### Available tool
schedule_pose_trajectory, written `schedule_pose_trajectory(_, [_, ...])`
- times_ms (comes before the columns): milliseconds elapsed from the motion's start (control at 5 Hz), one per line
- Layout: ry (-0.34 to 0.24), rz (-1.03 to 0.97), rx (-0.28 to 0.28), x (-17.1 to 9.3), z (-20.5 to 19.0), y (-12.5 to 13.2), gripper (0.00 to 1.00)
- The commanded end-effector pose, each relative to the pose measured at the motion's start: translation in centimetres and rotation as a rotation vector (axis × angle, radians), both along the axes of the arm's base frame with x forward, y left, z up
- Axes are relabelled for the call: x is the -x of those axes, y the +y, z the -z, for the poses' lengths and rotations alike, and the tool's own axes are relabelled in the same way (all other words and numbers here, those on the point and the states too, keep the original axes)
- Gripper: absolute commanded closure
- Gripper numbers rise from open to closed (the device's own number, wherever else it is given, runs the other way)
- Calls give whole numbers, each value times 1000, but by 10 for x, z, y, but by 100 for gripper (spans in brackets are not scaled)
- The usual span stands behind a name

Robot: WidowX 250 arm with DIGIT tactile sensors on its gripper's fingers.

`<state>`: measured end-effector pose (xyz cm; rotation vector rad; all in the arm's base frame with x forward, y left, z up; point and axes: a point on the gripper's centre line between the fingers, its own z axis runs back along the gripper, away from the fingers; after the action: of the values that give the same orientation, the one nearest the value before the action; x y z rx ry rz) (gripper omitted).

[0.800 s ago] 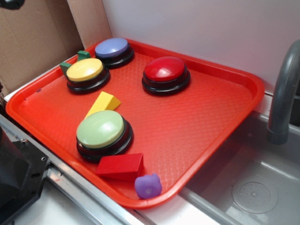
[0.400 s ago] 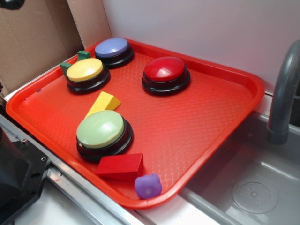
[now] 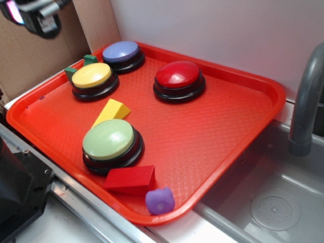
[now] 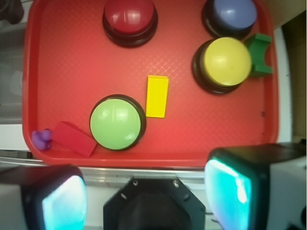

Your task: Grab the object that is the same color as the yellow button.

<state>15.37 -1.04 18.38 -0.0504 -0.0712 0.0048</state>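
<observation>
High over the tray's (image 4: pixel 48 57) near edge, the gripper (image 4: pixel 144 191) hangs released, fingers wide apart and empty. Below lies the yellow wedge (image 4: pixel 157 96), flat between the pale-green button (image 4: pixel 117 122) and the yellow button (image 4: pixel 227 61). Judging by this, the approach is only starting; next, move over the yellow button and the green block beside it.

The pincer (image 3: pixel 35 15) is cut off by the exterior view's top edge.

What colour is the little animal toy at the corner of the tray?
The toy is purple. The exterior view shows it best, beside the red wedge.
</observation>
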Motion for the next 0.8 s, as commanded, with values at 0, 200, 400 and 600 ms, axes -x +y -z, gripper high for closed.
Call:
schedule_pose_trajectory(0, [18, -150, -8, -31, 57, 16, 0])
schedule_pose_trajectory(200, [3, -202, -32, -42, 84, 24, 0])
schedule_pose_trajectory(400, [-7, -227, -59, -49, 108, 31, 0])
schedule_pose_trajectory(600, [11, -236, -30, -55, 133, 34, 0])
